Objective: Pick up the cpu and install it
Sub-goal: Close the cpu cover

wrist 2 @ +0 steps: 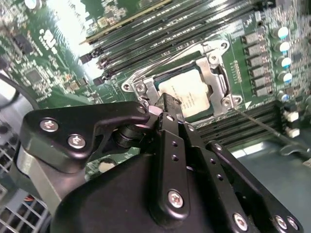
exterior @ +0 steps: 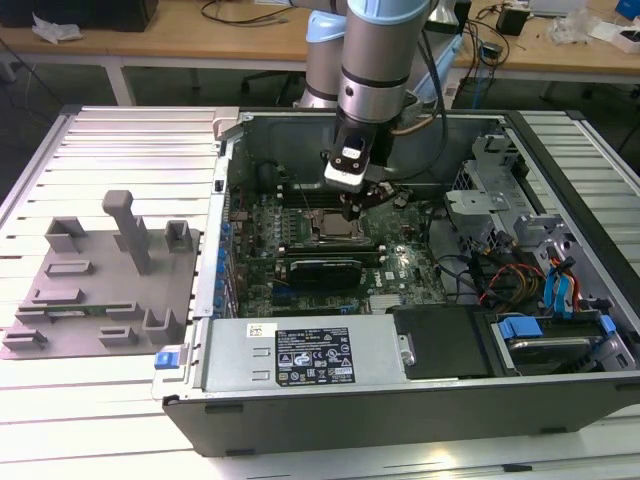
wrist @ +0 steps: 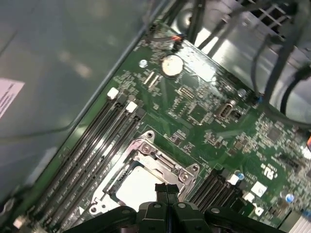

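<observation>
A robot arm reaches down into an open computer case [exterior: 400, 415] lying on a slatted table [exterior: 100, 150], at the centre of the exterior view. The black gripper [wrist 2: 164, 101] has its two fingers pressed together with nothing between them, the tips just beside the edge of the metal socket frame [wrist 2: 214, 80]. The cpu [wrist 2: 187, 92], a pale silver square, lies flat inside that frame on the green motherboard [exterior: 400, 265]. The work appears to be at the seating stage. To do it well, the closed tips should stay square to the socket, press only lightly, and keep clear of the long memory slots [wrist: 92, 141] alongside. The case also holds a black expansion card [exterior: 325, 270] below the socket, a grey power supply box [exterior: 300, 355] along the lower edge, a drive bay [exterior: 545, 345] with blue tabs at lower right, and loose cables [exterior: 500, 275]. A grey fixture plate [exterior: 90, 300] with upright posts sits outside the case, at the exterior view's left.
</observation>
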Action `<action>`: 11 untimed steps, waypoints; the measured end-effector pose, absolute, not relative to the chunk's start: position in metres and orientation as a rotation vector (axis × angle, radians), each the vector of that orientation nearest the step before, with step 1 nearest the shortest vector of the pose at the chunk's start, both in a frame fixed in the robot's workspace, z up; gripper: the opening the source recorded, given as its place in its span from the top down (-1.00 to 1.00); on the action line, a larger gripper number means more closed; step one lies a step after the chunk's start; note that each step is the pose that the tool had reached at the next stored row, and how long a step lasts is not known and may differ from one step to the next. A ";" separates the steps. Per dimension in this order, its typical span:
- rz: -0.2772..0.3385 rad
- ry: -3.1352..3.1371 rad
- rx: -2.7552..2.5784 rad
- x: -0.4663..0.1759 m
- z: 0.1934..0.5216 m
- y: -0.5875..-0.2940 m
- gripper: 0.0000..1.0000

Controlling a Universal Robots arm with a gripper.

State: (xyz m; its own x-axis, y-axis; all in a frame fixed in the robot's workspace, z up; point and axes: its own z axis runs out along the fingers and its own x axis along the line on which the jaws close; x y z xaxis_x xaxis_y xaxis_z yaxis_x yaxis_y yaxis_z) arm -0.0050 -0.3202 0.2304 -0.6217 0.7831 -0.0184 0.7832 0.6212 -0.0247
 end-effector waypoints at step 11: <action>-0.046 2.978 0.968 -0.005 0.229 -0.320 0.79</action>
